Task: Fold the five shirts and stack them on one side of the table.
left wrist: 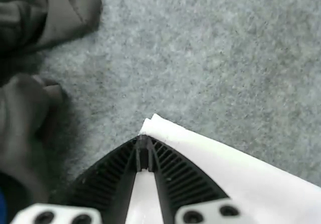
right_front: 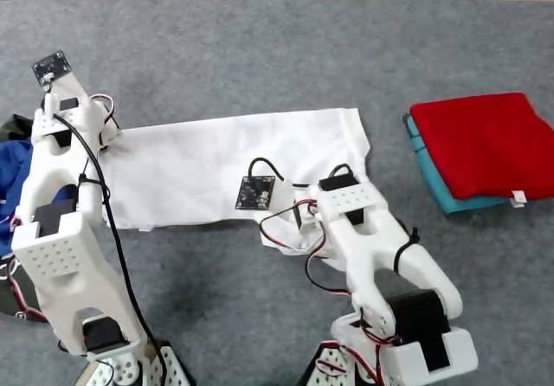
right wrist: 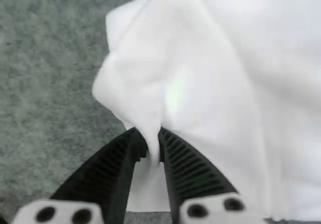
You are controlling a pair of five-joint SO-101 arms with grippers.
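So: right claw (right wrist: 150, 143) is pinched on a bunched flap at the near edge of the white shirt (right_front: 208, 165). Left claw (left wrist: 144, 151) is clamped on a corner at the shirt's other end, near the dark cloth (left wrist: 30, 28). Shirt lies flat mid-way across the table (right_front: 260, 40), long axis running from one arm to the other. Farther off, the red shirt (right_front: 485, 139) lies folded on a teal shirt (right_front: 441, 194), past the right claw's end. Right arm is nearer that stack, I'd judge.
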